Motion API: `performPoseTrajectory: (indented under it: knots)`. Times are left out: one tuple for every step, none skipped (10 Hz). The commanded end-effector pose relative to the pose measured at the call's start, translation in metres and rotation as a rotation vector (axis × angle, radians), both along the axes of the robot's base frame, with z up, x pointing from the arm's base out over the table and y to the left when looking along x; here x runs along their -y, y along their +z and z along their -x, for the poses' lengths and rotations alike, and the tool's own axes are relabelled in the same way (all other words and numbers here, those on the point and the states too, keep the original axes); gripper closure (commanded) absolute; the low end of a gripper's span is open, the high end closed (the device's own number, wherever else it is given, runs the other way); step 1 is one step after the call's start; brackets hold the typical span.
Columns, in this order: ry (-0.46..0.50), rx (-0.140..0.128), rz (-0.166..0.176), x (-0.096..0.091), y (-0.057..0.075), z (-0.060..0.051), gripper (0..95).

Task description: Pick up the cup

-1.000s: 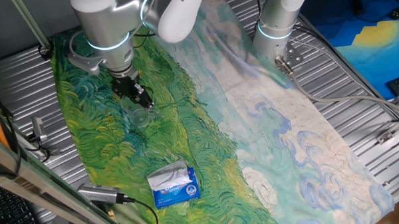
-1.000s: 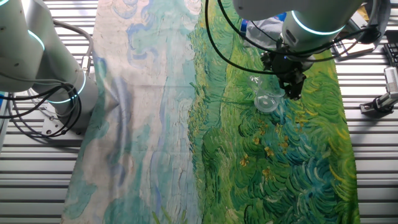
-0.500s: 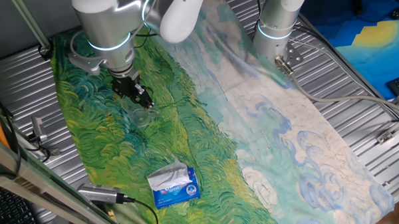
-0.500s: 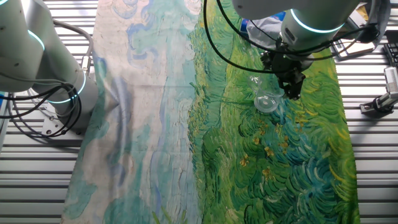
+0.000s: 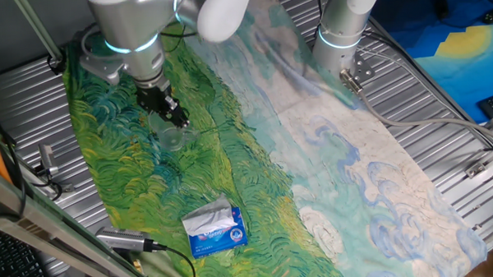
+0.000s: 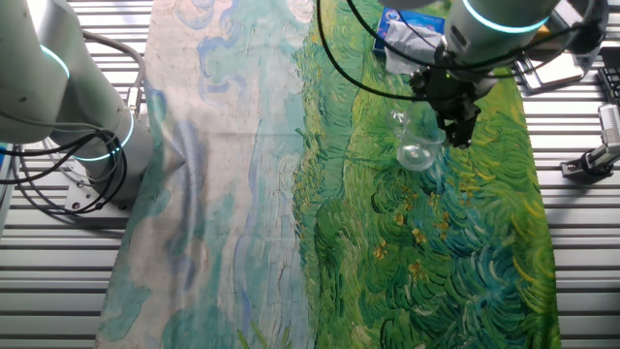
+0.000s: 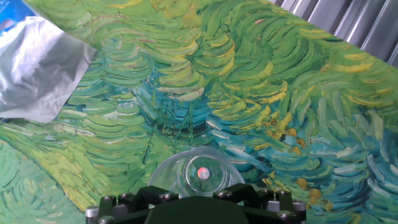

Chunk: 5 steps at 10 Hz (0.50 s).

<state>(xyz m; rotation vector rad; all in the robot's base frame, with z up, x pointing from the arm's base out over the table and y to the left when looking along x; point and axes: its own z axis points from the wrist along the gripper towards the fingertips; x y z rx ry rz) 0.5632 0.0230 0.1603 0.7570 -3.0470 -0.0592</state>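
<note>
The cup (image 5: 171, 138) is small, clear and hard to see against the green painted cloth (image 5: 133, 183). My gripper (image 5: 175, 117) is open above it. In the other fixed view the cup (image 6: 418, 153) stands just left of the gripper (image 6: 461, 130), on the cloth. In the hand view the cup (image 7: 198, 171) sits close in front of the gripper body, with its round bottom facing the camera. My fingertips are hidden there.
A blue-and-white tissue packet (image 5: 215, 227) lies on the cloth near the front; it also shows in the other fixed view (image 6: 405, 27) and the hand view (image 7: 36, 68). A second arm's base (image 5: 341, 32) stands at the back. Ribbed metal table edges flank the cloth.
The arm has risen slightly and the cup has stayed on the cloth. The tissue packet has not moved.
</note>
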Motion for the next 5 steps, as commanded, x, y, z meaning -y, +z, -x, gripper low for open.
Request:
performPoseTrajectory:
  knots:
    - [0.000, -0.009, 0.006, -0.002, 0.013, 0.002, 95.0]
    - [-0.006, -0.013, 0.011, -0.003, 0.020, 0.004, 95.0]
    - [-0.006, -0.012, 0.011, -0.004, 0.026, 0.006, 95.0]
    - [-0.010, -0.013, 0.012, -0.005, 0.031, 0.007, 95.0]
    - [-0.017, -0.012, 0.016, -0.007, 0.037, 0.009, 95.0]
